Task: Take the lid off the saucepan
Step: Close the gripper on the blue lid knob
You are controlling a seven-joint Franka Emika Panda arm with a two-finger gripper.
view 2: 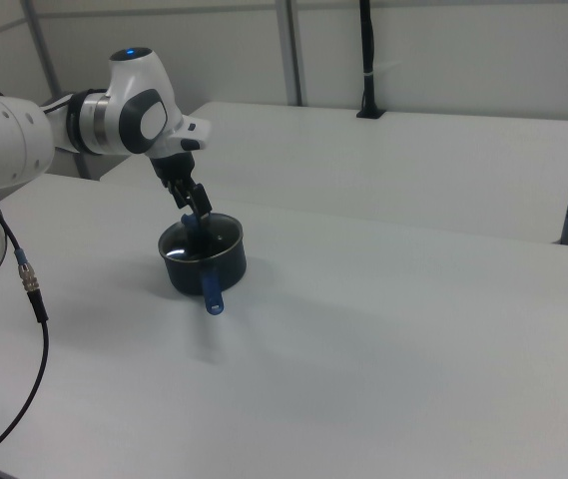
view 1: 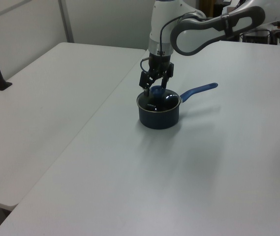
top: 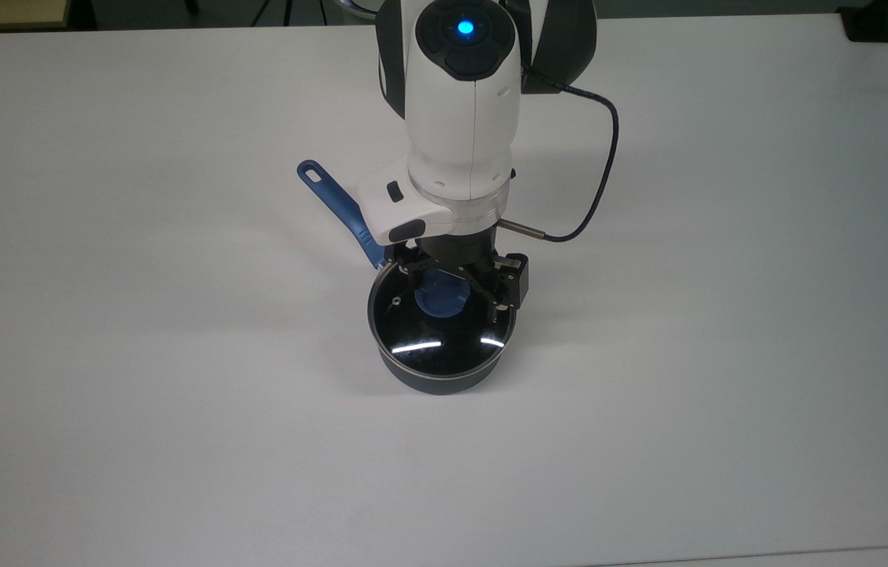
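On the white table (top: 727, 315), the saucepan (top: 440, 376) sits with its glass lid (top: 428, 339) on; the gripper (top: 451, 293) hangs over the lid's blue knob (top: 436, 298), fingers spread apart either side.

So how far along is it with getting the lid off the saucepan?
Approach looks done: the gripper hangs right over the blue knob, fingers open on either side of it. In hand: closing on the knob, not yet gripped. Left: the lid sits flat on the saucepan, so grasping, lifting and setting it on the table all remain.
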